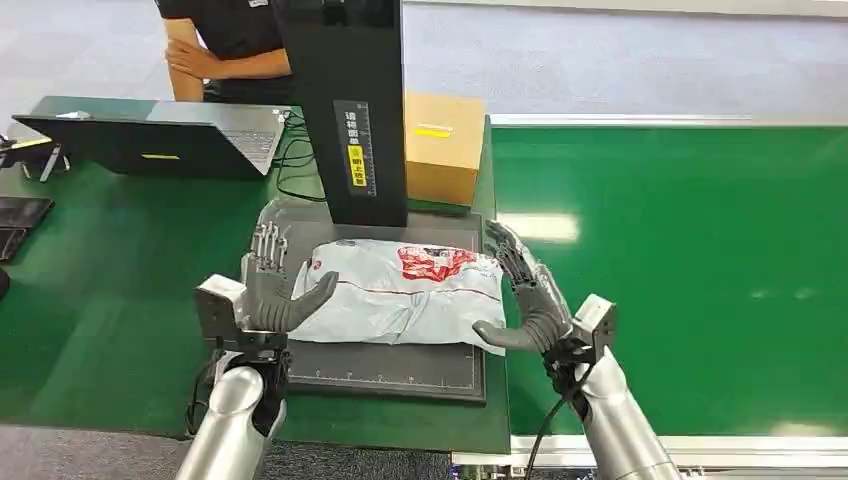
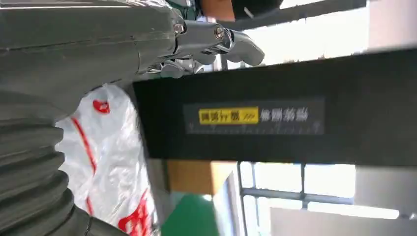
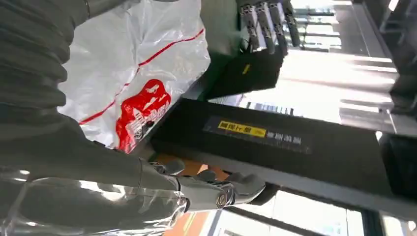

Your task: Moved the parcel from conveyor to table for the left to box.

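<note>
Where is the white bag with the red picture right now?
In the head view the white bag lies on the dark mat in front of the black post, between the left hand and the right hand.

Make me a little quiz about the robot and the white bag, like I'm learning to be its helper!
1. True or false: the parcel lies on the dark platform under the black column.
2. Which hand is at each end of the parcel? A) the left hand and the right hand, one at each end B) both at the same end C) neither, both hang down
3. Fill in: behind the column stands a brown ____.

Key: 1 true. 2 A. 3 cardboard box.
</note>
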Controlling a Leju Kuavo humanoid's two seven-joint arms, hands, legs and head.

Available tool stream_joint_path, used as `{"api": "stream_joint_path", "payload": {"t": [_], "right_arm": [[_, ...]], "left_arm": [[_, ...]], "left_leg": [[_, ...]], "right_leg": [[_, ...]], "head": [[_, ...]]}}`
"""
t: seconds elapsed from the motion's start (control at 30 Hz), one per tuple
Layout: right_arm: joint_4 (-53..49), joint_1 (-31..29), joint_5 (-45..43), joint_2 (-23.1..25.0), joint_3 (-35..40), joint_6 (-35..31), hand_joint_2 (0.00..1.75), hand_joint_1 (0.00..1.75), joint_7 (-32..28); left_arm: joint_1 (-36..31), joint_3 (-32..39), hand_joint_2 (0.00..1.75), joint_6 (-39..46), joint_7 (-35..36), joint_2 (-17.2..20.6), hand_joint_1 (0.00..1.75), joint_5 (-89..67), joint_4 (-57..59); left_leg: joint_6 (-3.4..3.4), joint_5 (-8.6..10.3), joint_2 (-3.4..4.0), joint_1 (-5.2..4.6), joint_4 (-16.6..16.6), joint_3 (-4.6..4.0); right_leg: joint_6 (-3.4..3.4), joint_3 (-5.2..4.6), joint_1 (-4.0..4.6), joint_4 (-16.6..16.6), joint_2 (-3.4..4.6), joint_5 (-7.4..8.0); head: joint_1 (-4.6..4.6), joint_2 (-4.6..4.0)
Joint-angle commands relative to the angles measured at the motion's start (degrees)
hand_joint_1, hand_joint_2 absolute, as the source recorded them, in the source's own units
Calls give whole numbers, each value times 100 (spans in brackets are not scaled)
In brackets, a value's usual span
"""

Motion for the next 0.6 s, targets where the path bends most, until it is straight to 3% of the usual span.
{"api": "stream_joint_path", "payload": {"t": [0.03, 0.27, 0.6], "right_arm": [[-692, 775, -122, 301, -733, -6, 175, 0, 114], [-1120, 962, 120, 436, -1108, -460, 175, 0, 212], [-1263, 1072, -55, 509, -1429, -449, 175, 0, 290]], "left_arm": [[-132, -139, 175, -170, 87, 102, 0, -154, 235], [-159, -295, 175, -407, 119, 155, 0, -574, 272], [-402, -1329, 175, -738, 478, 254, 0, -1964, 767]], "left_leg": [[-12, 4, -16, 3, -8, 7], [-14, 7, -13, 3, -8, 6], [-8, 5, -15, -1, -7, 7]], "right_leg": [[-9, 11, 3, -4, -17, -3], [-10, 7, 2, -5, -14, 0], [-6, 10, -1, -6, -17, -1]], "head": [[0, 0], [2, 0], [2, 0]]}}
